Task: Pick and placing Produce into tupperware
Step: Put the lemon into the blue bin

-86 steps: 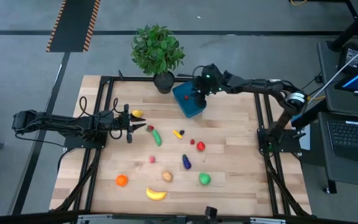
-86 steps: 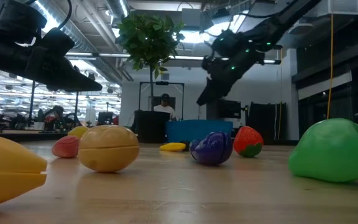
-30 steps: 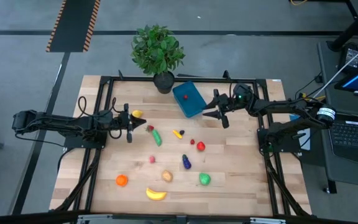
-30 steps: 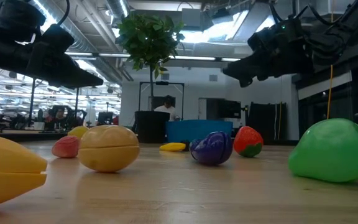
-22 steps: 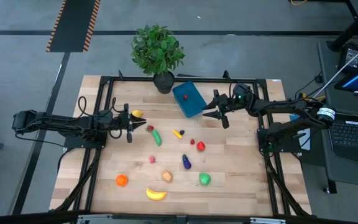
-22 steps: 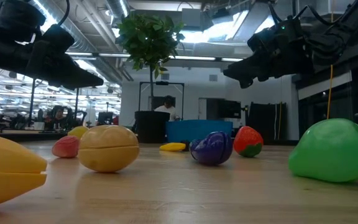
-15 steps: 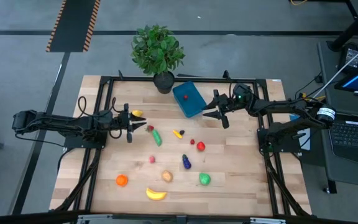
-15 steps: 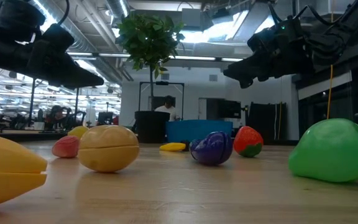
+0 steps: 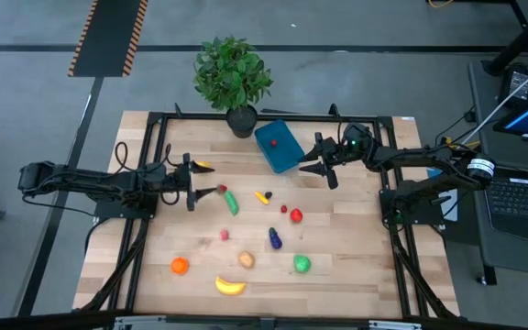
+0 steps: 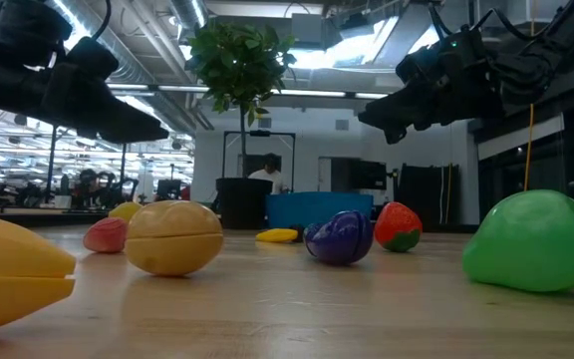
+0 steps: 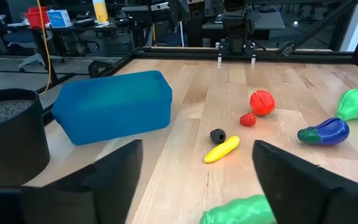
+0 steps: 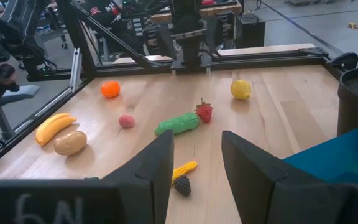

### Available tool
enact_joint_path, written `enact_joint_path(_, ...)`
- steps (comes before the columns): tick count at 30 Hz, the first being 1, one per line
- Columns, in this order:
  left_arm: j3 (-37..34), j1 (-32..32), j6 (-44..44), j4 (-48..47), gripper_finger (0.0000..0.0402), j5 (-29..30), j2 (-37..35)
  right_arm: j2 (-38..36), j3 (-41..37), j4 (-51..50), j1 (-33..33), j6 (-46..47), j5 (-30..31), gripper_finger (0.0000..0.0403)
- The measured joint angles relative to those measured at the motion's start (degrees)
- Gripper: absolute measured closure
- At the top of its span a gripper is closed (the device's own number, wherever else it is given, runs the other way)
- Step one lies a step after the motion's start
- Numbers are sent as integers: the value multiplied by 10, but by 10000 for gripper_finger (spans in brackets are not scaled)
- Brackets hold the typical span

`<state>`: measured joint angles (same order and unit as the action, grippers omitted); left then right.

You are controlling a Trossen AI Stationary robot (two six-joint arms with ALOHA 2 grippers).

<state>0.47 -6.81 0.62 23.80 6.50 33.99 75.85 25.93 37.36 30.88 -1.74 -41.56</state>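
Note:
The produce lies scattered on the wooden table: lemon [image 9: 203,166], red berry [image 9: 222,189], cucumber [image 9: 231,202], eggplant [image 9: 274,238], potato [image 9: 246,259], green fruit [image 9: 302,263], orange [image 9: 180,266], banana [image 9: 230,286]. The blue tupperware [image 9: 279,147] stands open at the far middle with a red berry inside. My left gripper [image 9: 196,180] hovers open beside the lemon, with the cucumber [image 11: 241,211] just ahead of it. My right gripper [image 9: 308,165] hangs open to the right of the tupperware [image 12: 328,158], holding nothing.
A potted plant [image 9: 234,78] stands at the far edge, its dark pot [image 11: 11,137] close to the tupperware's left. Small yellow and dark pieces [image 9: 264,196] and two red berries [image 9: 291,213] lie mid-table. A black frame rims the table.
My left gripper has opened wide, staying where it was beside the lemon. The right arm has moved away from over the tupperware, and the produce has kept still.

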Motion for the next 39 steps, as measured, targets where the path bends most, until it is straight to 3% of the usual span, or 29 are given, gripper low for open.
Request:
enact_joint_path(6,0,0,-14,-3,65,0,0,0,0,0,0,0,0,265)
enact_joint_path(25,11,0,-55,-25,72,13,0,0,0,0,0,-2,0,265)
enact_joint_path(29,74,0,-47,-151,72,21,0,0,0,0,0,-2,0,265)
enact_joint_path(34,182,0,-50,-389,72,88,12,0,0,0,0,-2,0,265)
enact_joint_path(39,235,0,-65,-482,72,98,36,0,0,0,0,-4,0,265)
